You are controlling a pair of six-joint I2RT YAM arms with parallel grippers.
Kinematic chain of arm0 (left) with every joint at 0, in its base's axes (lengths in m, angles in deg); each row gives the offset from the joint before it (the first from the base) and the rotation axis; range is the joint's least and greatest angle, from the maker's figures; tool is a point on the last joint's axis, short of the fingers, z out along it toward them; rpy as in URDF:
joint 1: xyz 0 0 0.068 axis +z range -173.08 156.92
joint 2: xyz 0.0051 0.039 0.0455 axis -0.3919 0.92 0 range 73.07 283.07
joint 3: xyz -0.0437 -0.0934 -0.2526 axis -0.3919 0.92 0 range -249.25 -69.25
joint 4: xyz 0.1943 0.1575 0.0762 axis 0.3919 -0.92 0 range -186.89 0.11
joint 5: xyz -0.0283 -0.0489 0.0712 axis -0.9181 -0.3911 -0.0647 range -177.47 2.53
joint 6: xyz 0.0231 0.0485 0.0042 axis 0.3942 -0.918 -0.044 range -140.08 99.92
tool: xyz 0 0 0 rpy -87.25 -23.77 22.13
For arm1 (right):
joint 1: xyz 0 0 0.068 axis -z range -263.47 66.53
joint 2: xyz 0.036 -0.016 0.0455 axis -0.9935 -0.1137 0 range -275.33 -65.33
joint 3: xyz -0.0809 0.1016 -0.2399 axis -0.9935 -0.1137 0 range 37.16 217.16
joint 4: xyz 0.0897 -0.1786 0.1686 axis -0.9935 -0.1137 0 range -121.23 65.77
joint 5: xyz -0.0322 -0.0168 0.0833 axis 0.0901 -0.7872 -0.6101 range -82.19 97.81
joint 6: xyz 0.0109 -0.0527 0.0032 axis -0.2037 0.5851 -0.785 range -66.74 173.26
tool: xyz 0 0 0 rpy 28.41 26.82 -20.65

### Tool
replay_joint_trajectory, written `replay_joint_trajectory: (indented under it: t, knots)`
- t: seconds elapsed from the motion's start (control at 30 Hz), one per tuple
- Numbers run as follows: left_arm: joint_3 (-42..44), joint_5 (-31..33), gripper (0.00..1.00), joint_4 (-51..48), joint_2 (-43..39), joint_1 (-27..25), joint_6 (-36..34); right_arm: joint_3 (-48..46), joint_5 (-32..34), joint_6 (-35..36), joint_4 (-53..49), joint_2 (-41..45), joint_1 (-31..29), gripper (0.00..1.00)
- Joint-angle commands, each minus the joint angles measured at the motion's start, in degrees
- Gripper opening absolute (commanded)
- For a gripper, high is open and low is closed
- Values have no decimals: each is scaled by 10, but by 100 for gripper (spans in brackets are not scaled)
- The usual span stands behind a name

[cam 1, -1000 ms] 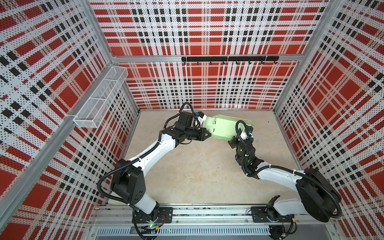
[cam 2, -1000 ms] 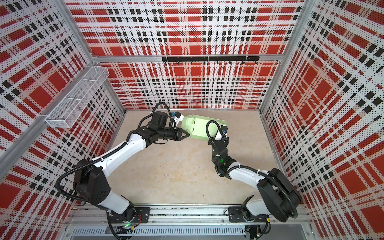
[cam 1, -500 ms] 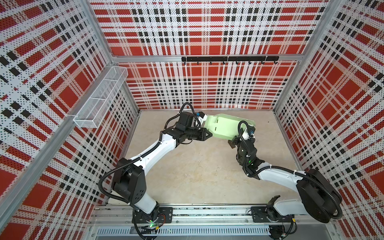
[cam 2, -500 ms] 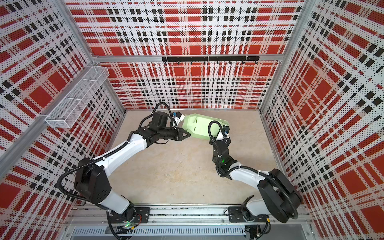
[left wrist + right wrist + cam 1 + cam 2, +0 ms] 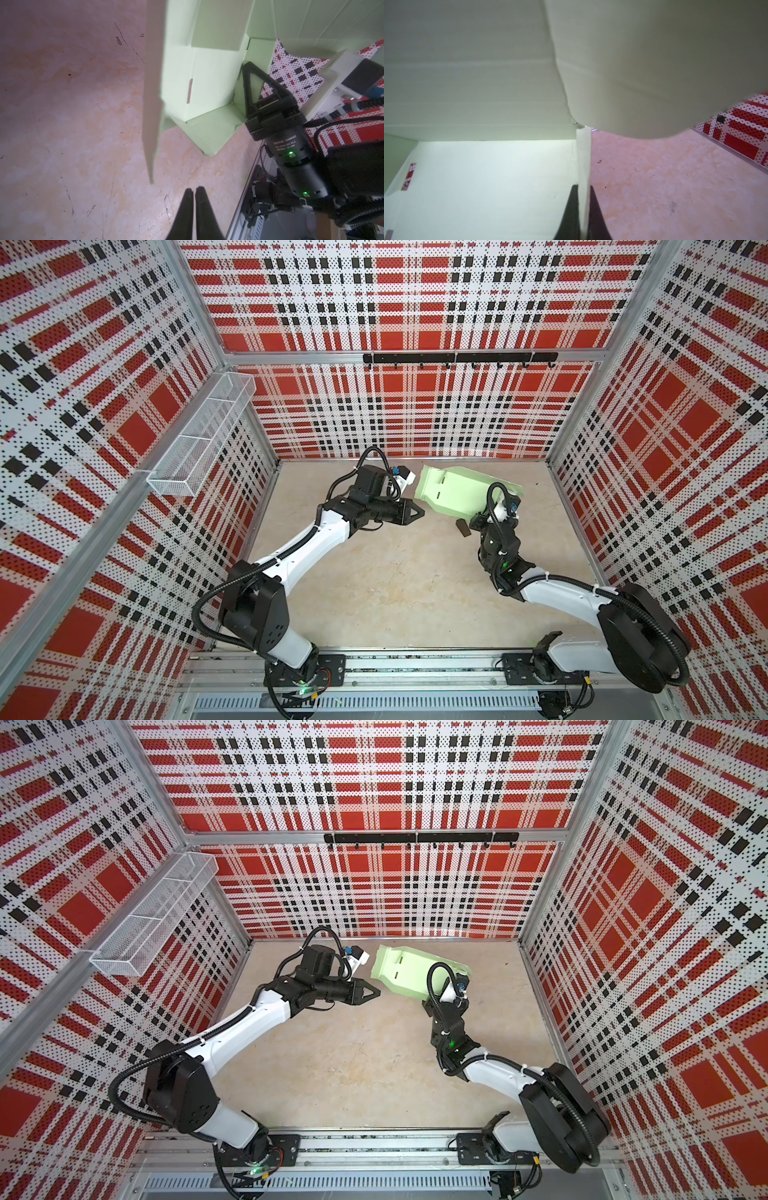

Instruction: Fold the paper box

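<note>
In right gripper point(image 5: 583, 189): box point(image 5: 457, 493), seemingly lifted

You have the paper box point(image 5: 453, 493) in the upper middle of both top views, just right of centre. It is pale mint-green thin cardboard, partly folded, with flaps standing at angles and two small slots in its broad face. It sits tilted, not flat, and the right gripper point(image 5: 583, 188) pinches one thin wall.
</note>
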Motion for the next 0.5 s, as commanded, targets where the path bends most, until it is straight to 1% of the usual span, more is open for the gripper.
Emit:
replay_joint_trajectory:
  t: [0.0,0.13,0.23,0.33,0.47]
  knots:
    - [1,19,10,0,-7,3,-2,7,-11,-19,12,13,0,0]
    - [-21,11,10,10,1,1,20,5,-13,-31,11,2,-8,0]
    - [-39,20,10,-1,7,-3,13,5,-14,-35,20,-8,-15,0]
    - [-42,47,10,-12,11,-3,8,12,-15,-29,28,-20,-23,0]
    - [-49,45,10,-14,11,-4,12,25,-13,-18,36,-42,-39,0]
